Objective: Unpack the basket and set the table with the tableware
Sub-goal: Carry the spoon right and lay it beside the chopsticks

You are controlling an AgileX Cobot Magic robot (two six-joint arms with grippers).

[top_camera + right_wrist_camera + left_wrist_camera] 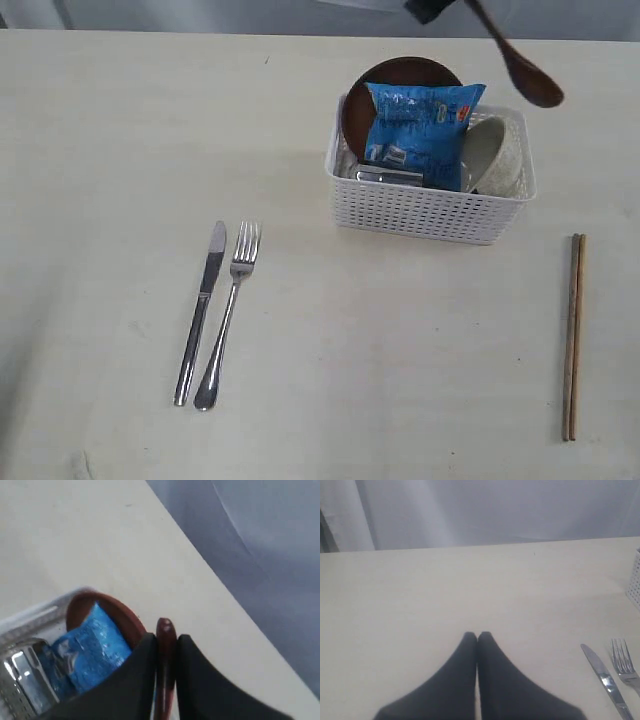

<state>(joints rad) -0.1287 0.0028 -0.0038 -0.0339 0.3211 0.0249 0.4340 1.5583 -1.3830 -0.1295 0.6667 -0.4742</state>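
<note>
The white basket (430,212) stands at the back right of the table (120,150). In it lean a brown plate (400,73), a pale bowl (497,152) on its side and a small steel cup (390,177). Above the basket my right gripper (435,8) (166,641) is shut on the handle of the red-brown spoon (522,72) (165,630), held in the air. A knife (203,310) (605,680) and fork (230,310) (624,664) lie side by side on the left. Chopsticks (573,335) lie at the right. My left gripper (477,636) is shut and empty, well above bare table.
A blue snack packet (422,135) (85,650) stands in the basket against the plate (117,611), beside the steel cup (25,676). The basket's corner (635,580) shows at the edge of the left wrist view. A grey curtain hangs behind the table's far edge.
</note>
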